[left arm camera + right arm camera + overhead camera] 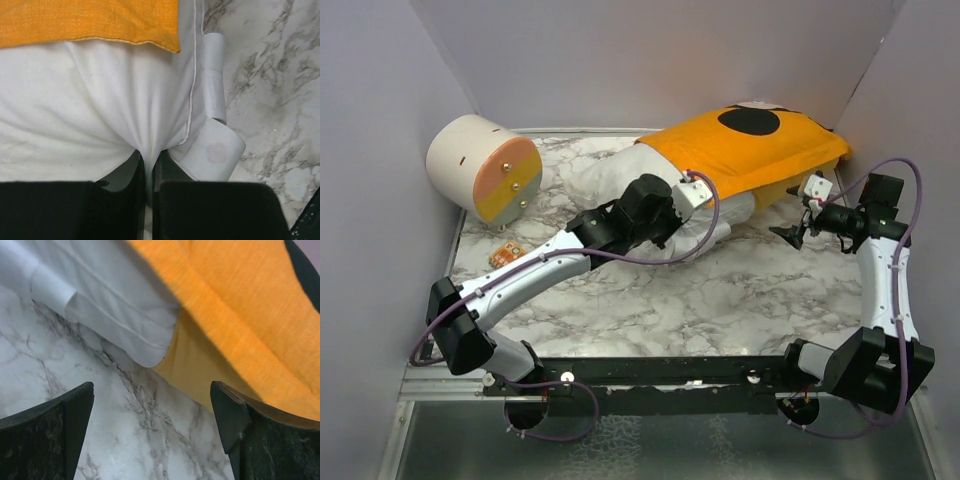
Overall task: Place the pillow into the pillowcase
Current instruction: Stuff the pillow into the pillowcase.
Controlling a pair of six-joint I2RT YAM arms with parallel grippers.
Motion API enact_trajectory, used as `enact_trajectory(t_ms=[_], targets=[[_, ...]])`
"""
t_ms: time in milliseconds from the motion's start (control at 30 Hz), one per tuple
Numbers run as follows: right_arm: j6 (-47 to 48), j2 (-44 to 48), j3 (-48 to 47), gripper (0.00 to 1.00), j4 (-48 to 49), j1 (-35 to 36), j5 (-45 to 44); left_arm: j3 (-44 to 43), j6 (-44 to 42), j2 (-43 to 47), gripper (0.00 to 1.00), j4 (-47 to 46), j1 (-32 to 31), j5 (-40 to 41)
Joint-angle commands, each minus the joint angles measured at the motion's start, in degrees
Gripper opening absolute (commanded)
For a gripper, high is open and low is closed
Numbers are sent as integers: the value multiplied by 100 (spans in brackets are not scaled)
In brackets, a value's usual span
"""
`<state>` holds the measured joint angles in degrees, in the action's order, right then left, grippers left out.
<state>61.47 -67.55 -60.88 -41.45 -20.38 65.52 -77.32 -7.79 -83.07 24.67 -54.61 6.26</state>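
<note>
The left tool [149, 172] is clenched on a pinch of the pillow [588, 178], its two black fingers drawing the soft white cloth into radiating creases right at their tips. The pillow is plump and smooth, with a stitched seam running down its edge just to the right of that tool. Straight ahead of the fingers, the hem of the pillowcase [750, 150] crosses the pillow; the case is thin orange-yellow fabric with a fine woven grain.

From above, the pillow lies on the marble-patterned desk [720, 300] with its far end already inside the case and its near end bare under the left tool. A black oval patch [750, 121] shows on top of the case. Well off to the left of that tool stands a cream-and-orange cylinder [485, 168], and a small orange piece [503, 256] lies beside the left arm.

The right tool [151, 390] is released, fingers wide apart and holding nothing, hovering over bare desk. Just ahead of it the case's lower edge lifts off the marble, with a rounded white pillow corner poking out to the left.

Only the left wrist view shows the folded white label [216, 145] at the pillow's seam, with a faint reddish print. The right wrist view and the top view show the shadowed underside of the case.
</note>
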Motion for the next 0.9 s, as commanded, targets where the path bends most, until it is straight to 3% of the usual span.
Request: enact_trajectory(t_ms=[0,67,133,233,333,500,700,867], targets=[[2246,52,284,100,-135,-36,318,-521,424,543,0,-622,254,-1567],[1713,75,288,100,367,-32,556,-539,717,686,0,-817,497,-2175],[244,41,271,98,1261,-36,490,-511,1122,810,0,-1131,786,-2816],[-2528,-92,377,79,2700,-36,-64,-325,2094,950,0,-1895,1310,-3874],[-3848,-303,447,64,2957,73,-478,201,3367,938,0,-3304,2016,-4738],[-4594,-490,672,63,3412,621,-1177,813,4923,689,0,-4963,2637,-5365],[-5216,-1010,491,63,4245,1481,-2330,1133,5281,662,0,-5380,2924,-5431],[-5510,-1632,20,52,4422,1690,-3321,1301,5334,665,0,-5522,3075,-5477]])
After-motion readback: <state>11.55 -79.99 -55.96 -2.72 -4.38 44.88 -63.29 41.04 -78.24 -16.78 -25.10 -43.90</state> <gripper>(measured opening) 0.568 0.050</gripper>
